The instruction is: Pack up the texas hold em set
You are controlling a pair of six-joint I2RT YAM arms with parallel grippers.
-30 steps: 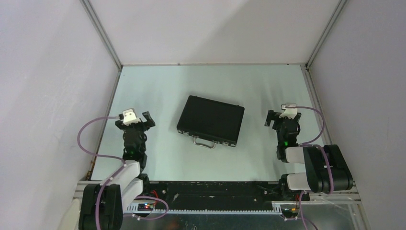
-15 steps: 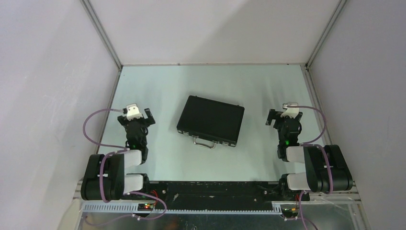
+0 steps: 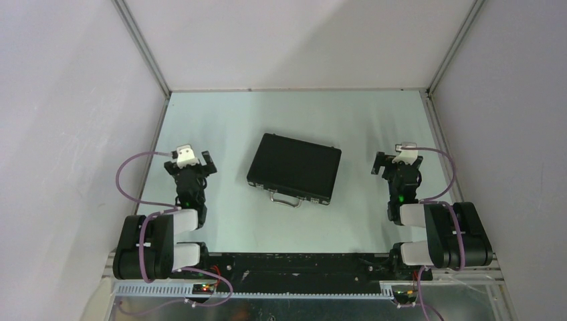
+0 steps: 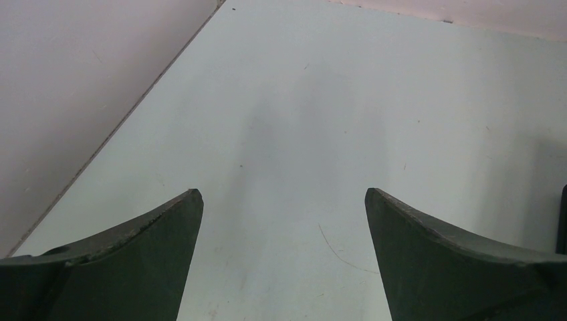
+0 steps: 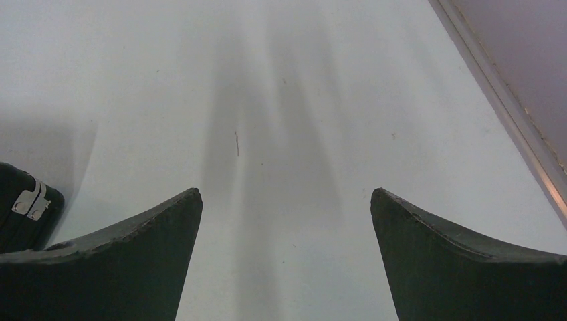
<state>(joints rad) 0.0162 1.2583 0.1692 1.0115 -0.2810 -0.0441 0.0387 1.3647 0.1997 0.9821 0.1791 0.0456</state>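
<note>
The black briefcase [image 3: 295, 166] lies shut in the middle of the table, its silver handle [image 3: 285, 198] at the near side. A corner of it with a silver latch shows at the left edge of the right wrist view [image 5: 27, 207]. No chips, cards, dice or disc are in view. My left gripper [image 3: 194, 160] is open and empty, low over the table left of the case. My right gripper [image 3: 396, 162] is open and empty, right of the case. Both wrist views show bare table between the fingers, at the left gripper [image 4: 282, 194] and at the right gripper [image 5: 286, 192].
The pale green table [image 3: 294, 114] is enclosed by white walls on the left, back and right. The left wall's foot [image 4: 114, 137] runs close to my left gripper. The right wall's metal rail [image 5: 508, 107] runs close to my right gripper.
My left arm has swung its elbow forward, its gripper now a little farther up the table. The right arm and the briefcase have not moved.
</note>
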